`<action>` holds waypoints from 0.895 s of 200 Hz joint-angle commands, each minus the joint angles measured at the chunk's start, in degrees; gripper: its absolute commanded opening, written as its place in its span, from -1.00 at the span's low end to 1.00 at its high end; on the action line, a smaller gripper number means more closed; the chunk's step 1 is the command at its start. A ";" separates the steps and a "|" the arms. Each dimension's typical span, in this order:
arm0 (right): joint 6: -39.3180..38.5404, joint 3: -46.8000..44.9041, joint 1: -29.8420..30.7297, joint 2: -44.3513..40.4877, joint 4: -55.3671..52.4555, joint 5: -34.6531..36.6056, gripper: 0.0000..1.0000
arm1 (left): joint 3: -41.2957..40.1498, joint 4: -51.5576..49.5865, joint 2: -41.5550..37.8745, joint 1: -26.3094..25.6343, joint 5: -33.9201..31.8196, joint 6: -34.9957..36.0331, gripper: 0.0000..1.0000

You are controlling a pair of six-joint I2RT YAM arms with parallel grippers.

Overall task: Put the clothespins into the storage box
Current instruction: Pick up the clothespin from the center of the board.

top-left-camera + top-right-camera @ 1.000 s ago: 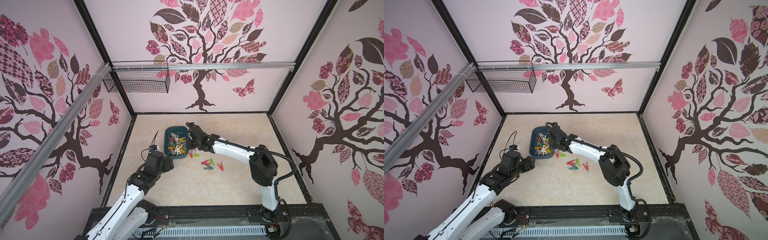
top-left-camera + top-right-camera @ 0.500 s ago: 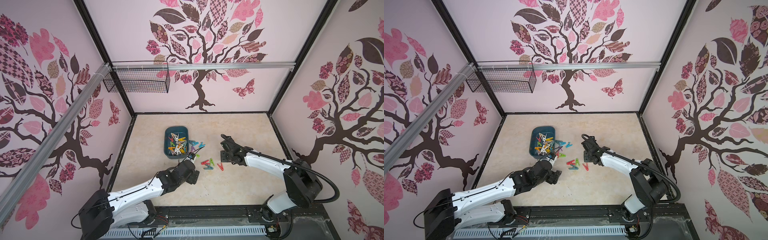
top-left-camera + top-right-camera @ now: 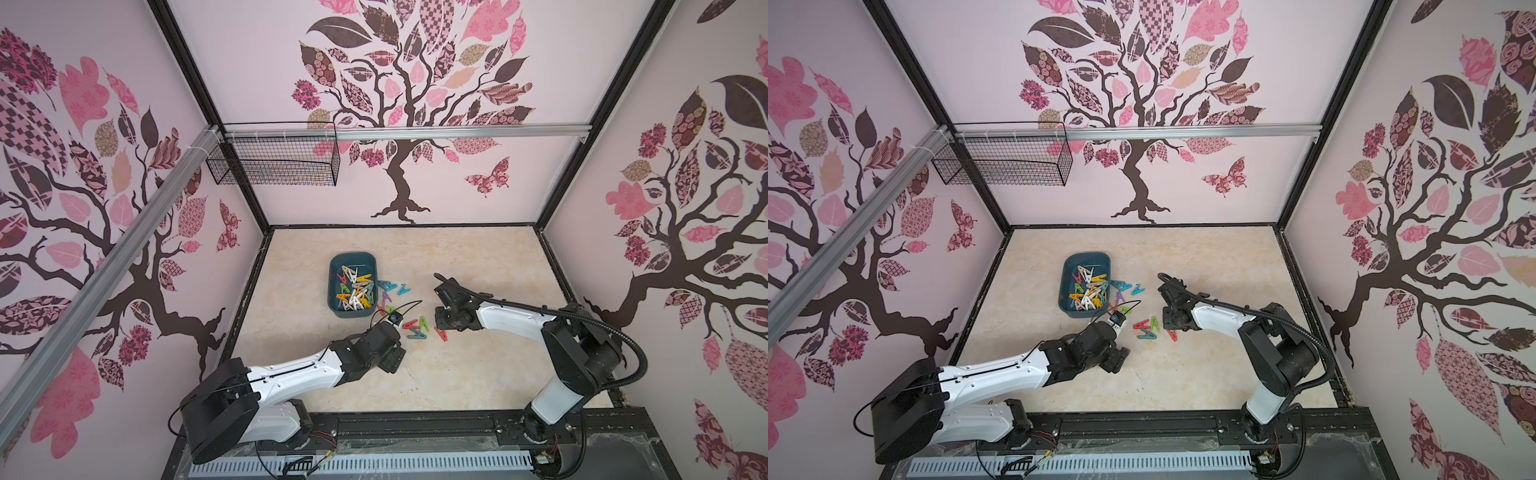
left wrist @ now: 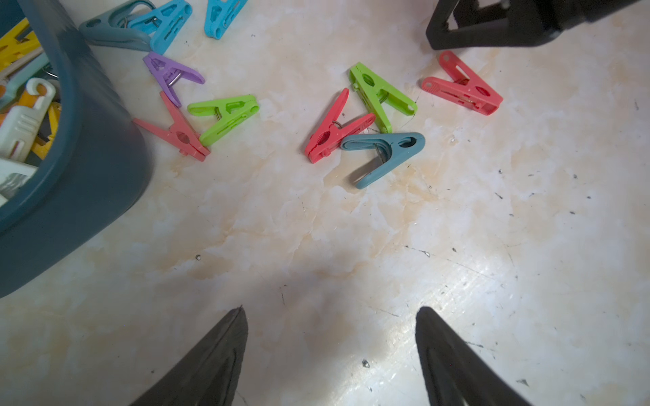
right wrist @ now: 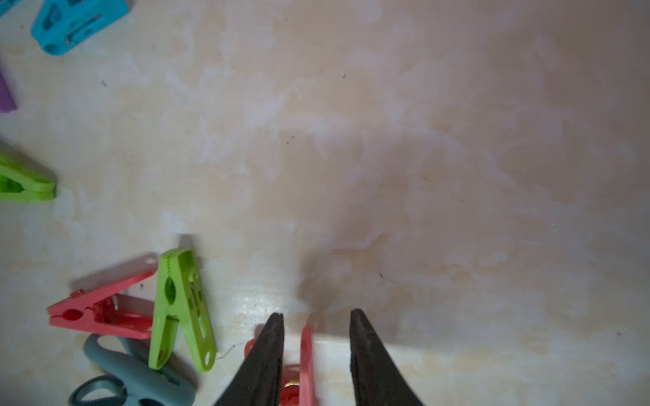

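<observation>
Since the right fingers (image 5: 369, 351) are down at the tabletop (image 5: 422, 140) astride the lone red clothespin (image 5: 306, 351), we read this as the grasp step for that pin. The fingers are parted, not clamped. One of the pin's legs runs up the gap between them, lengthwise with the fingers, with daylight to one finger. The second leg pokes out past the finger nearer the three-pin cluster (image 5: 179, 309). So a squeeze looks set to catch one leg only, we judge; whether anything touches, we cannot tell.

In a top view the same pin (image 3: 441, 333) lies right at the right arm's tip, well apart from the storage box (image 3: 351, 312). The box sits beyond the cluster, toward the left arm's side and further from the robot base. It already holds a heap of clothespins (image 3: 353, 291), and a loose scatter lies just beside its wall.

The left fingers (image 4: 218, 351) are spread wide and empty over bare tabletop. The red, green and grey-blue cluster lies ahead of them, but we call the right arm nearer to those three. We'd guess the carry needs a lift first, then a swing over the cluster to the box.
</observation>
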 commanded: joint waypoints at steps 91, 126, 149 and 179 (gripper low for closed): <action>-0.27 2.12 0.25 3.08 -1.75 -0.61 -0.80 | 1.07 -0.30 -7.58 -0.15 -5.02 -2.25 0.64; -1.31 5.93 1.35 0.95 -4.49 -0.22 -0.87 | 0.81 -2.69 -12.91 3.44 -5.63 -4.32 0.65; -1.79 10.50 3.73 0.55 -7.35 1.09 -0.89 | 1.16 -5.86 -18.32 9.77 -3.44 -8.06 0.65; -0.69 19.95 8.44 3.40 -7.56 -1.79 -0.90 | -0.46 -8.28 -25.74 17.29 -3.97 -10.75 0.66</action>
